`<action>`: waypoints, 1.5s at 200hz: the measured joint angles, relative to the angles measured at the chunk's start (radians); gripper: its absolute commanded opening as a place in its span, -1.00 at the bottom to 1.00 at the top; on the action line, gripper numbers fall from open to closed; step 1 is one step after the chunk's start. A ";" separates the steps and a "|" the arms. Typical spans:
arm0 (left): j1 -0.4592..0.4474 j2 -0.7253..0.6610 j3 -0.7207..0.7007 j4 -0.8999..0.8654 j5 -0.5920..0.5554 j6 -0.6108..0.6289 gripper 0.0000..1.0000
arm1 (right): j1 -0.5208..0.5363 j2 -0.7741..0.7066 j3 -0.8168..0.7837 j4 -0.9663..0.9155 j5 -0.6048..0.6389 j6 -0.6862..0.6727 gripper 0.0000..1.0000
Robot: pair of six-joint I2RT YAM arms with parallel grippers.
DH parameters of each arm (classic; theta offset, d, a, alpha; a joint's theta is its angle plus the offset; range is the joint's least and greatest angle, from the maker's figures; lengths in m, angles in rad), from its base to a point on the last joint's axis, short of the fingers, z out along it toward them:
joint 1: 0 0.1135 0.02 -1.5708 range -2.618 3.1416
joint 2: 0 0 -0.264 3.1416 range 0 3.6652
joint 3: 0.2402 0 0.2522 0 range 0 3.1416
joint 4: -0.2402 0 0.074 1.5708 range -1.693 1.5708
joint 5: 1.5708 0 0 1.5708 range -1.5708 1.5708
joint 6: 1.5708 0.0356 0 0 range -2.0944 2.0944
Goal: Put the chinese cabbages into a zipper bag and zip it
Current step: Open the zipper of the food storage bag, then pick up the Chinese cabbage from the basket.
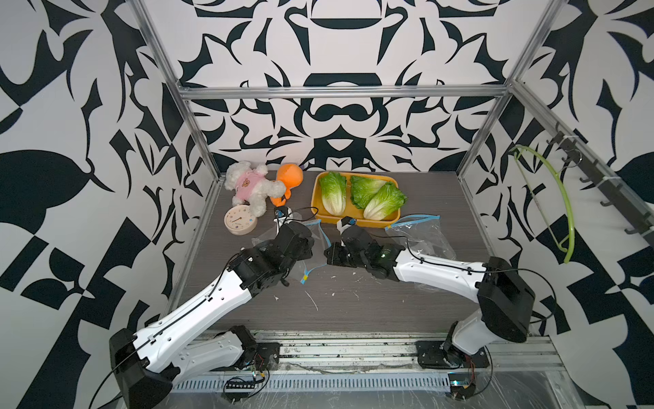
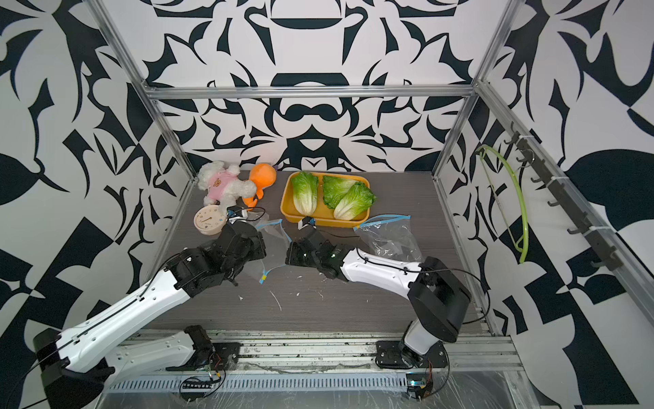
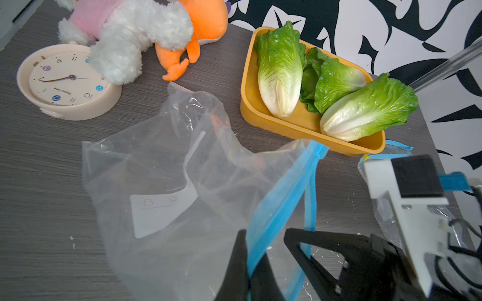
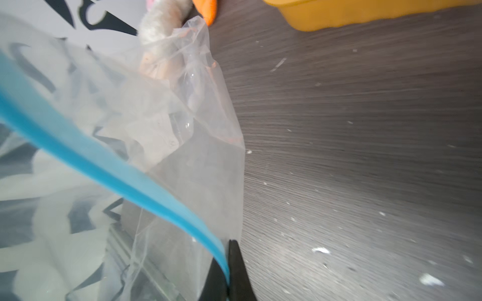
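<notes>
Three cabbages (image 1: 333,196), crinkly green fading to white, are laid in one tray (image 1: 378,219). One bag (image 3: 169,182) of two is pinched at its blue zip by left gripper (image 3: 250,252) and right gripper (image 4: 226,263).

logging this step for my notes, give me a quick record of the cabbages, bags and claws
cabbages: three, all in tray, none bagged
bag: empty, mouth open, zip strips pinched by both claws
left claw: shut on bag
right claw: shut on bag
spare bag: lies by tray, not gripped
clutter: clock, white plush, orange plush
</notes>
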 measured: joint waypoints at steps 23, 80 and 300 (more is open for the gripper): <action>0.006 0.000 0.000 0.000 -0.016 0.008 -1.00 | 0.000 -0.013 0.029 -0.124 0.048 -0.012 -1.00; 0.006 0.003 0.000 0.011 0.000 0.031 -1.00 | 0.000 -0.009 0.085 -0.282 0.126 -0.054 -0.66; 0.045 0.260 0.102 0.058 0.080 0.041 -1.00 | -0.663 0.074 0.409 -0.373 -0.145 -0.543 0.34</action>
